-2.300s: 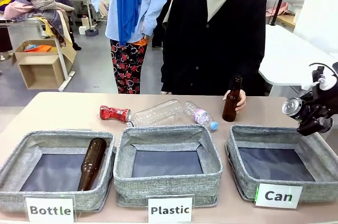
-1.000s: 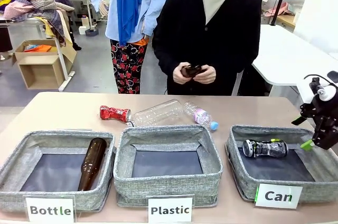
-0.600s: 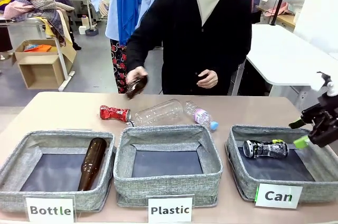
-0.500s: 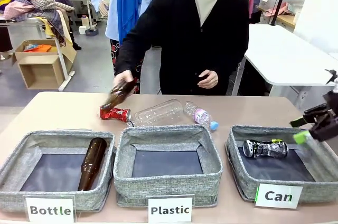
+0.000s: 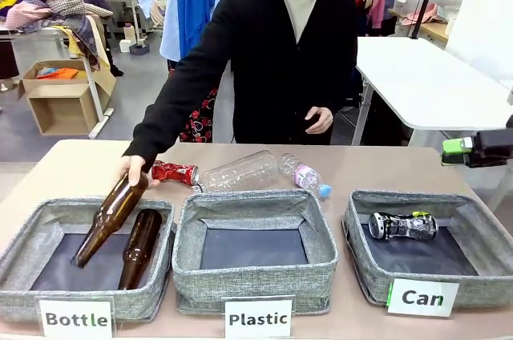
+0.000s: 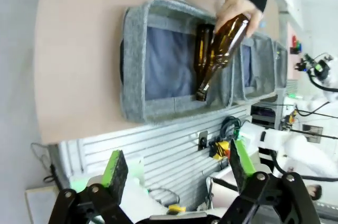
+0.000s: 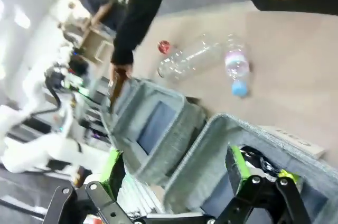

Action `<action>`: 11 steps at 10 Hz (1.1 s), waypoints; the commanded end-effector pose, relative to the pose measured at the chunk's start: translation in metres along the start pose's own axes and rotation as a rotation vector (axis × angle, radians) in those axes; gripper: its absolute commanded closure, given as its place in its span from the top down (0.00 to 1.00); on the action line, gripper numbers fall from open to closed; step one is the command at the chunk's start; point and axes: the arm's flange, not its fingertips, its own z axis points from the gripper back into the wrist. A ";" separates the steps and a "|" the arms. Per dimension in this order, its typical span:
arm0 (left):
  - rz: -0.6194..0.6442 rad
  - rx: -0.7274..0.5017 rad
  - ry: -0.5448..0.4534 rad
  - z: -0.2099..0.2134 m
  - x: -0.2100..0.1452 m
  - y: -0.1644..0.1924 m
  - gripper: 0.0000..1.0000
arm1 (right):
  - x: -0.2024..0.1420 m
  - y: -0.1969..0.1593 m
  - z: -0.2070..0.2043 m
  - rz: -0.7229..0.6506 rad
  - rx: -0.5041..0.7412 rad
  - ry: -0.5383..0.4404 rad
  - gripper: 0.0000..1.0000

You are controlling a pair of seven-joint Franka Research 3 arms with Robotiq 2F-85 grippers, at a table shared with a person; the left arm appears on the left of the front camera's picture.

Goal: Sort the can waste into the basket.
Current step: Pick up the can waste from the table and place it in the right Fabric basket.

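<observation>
A busy workroom with white tables and heaps of cloth lies behind a tan bench. A person in a black top leans over its far side. Three grey woven bins stand in a row on the bench's near half. The basket with the white "Can" label is at the right end, the "Plastic" bin sits just left of the basket, and the "Bottle" bin is farthest left of it.

The right gripper hangs in the air by the basket's far right corner. Its pads are spread wide with nothing between them. The left gripper, also spread and empty, sits well apart from the basket, out past the Bottle bin.

A large clear plastic bottle and a smaller one lie on the bench beyond the Plastic bin, to the far left of the basket. The person's hand holds a brown glass bottle tilted neck-down into the Bottle bin, beside a second brown bottle lying there.

The black-and-silver can lies on its side inside the basket, near its far wall. The red can lies on the bench well left of the basket, between the hand and the large clear bottle.
</observation>
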 end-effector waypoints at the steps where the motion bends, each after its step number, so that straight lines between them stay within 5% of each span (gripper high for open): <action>1: 0.033 -0.015 -0.050 0.060 0.002 0.021 1.00 | 0.019 -0.014 0.008 -0.120 0.135 -0.018 1.00; 2: 0.056 -0.032 -0.113 0.085 0.003 0.031 1.00 | 0.030 -0.023 0.012 -0.165 0.184 -0.071 1.00; 3: 0.064 -0.069 -0.132 0.102 0.002 0.036 1.00 | 0.005 -0.006 0.000 -0.054 0.055 -0.004 1.00; 5: 0.091 -0.090 -0.211 0.103 0.002 0.042 1.00 | 0.005 -0.006 0.000 -0.054 0.055 -0.004 1.00; 8: 0.054 -0.095 -0.177 0.081 -0.002 0.031 1.00 | 0.005 -0.006 0.000 -0.054 0.055 -0.004 1.00; 11: -0.077 -0.016 0.007 -0.007 -0.018 -0.016 1.00 | 0.005 -0.006 0.000 -0.054 0.055 -0.004 1.00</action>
